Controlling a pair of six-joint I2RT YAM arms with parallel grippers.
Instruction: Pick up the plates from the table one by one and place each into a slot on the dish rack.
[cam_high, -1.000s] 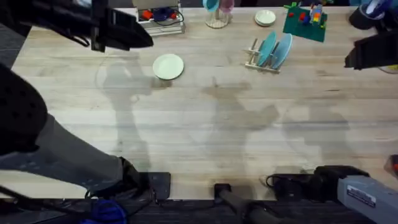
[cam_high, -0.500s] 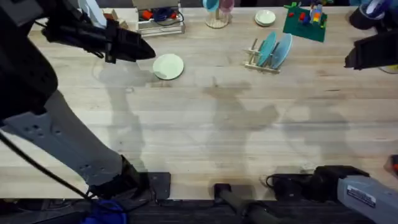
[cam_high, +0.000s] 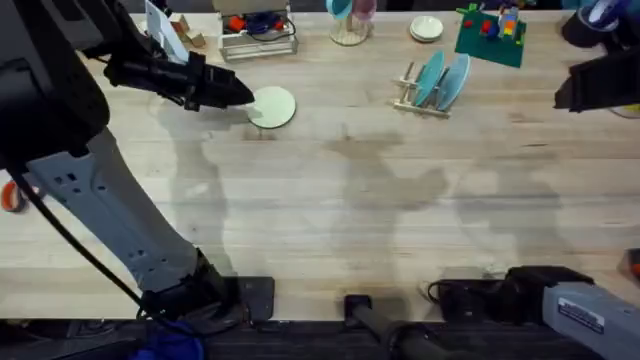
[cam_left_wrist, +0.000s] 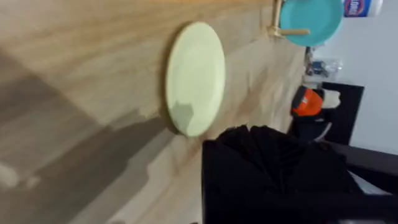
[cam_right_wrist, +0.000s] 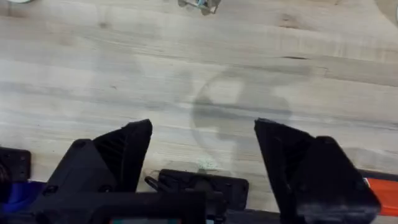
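Plates of pale cream-yellow are seen in two places on the table (cam_high: 330, 210). One plate (cam_high: 271, 106) lies flat on the bare wood, well to the left of the dish rack (cam_high: 408, 95); in the left wrist view the same plate (cam_left_wrist: 194, 78) is seen flat on the planks, close in front of the gripper's dark body. A second, smaller-looking cream plate (cam_high: 426, 29) lies beyond the dish rack, near the table's far edge.

Two teal-blue plates (cam_high: 440, 80) are held upright in the slots of the dish rack, leaning side by side.

The left gripper (cam_high: 238, 93) is placed just beside the flat plate, on the side away from the dish rack, with its tip at the plate's rim; its jaws are closed. The right gripper (cam_right_wrist: 203, 155) is seen in its own wrist view with the jaws spread wide and nothing between them, above bare wood. In the overhead view it is held well to the right of the dish rack, at the table's right edge.

A wire basket (cam_high: 258, 32) with coloured items is set beyond the flat plate, far left of the dish rack.
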